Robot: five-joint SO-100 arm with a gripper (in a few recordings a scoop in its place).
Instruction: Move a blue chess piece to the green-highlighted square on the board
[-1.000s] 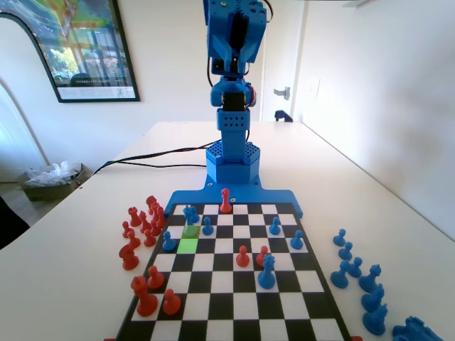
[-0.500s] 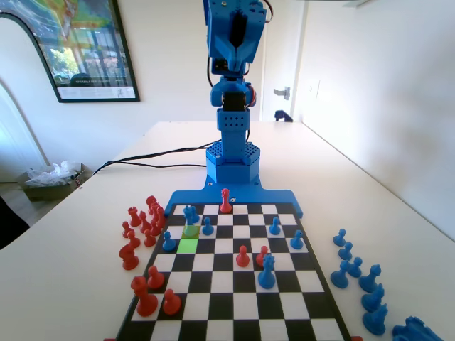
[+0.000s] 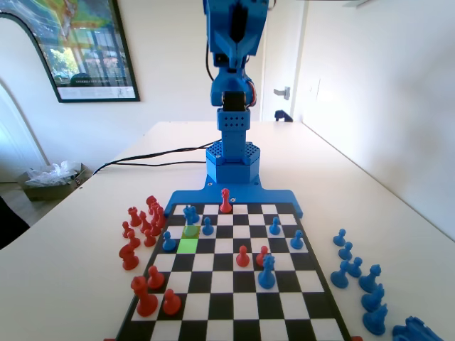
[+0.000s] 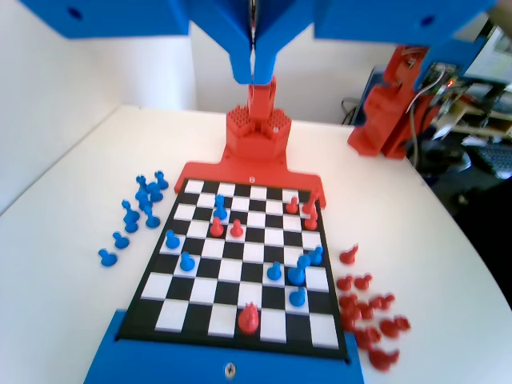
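Note:
The board lies in front of the blue arm, which is raised high over its base. The green-highlighted square is bright lime, near the board's left side in the fixed view, with an olive square just behind it. One small blue pawn stands just left of the lime square, another diagonally behind it to the right. Two more blue pawns stand on the right. In the wrist view my gripper hangs high above the board, its jaws pressed together with nothing between them.
A tall blue piece and red pawns stand mid-board. A red piece stands on the far row. Captured red pieces crowd the table left of the board, and blue ones stand to its right.
The arm's upper part has shifted slightly. No piece on the board has moved.

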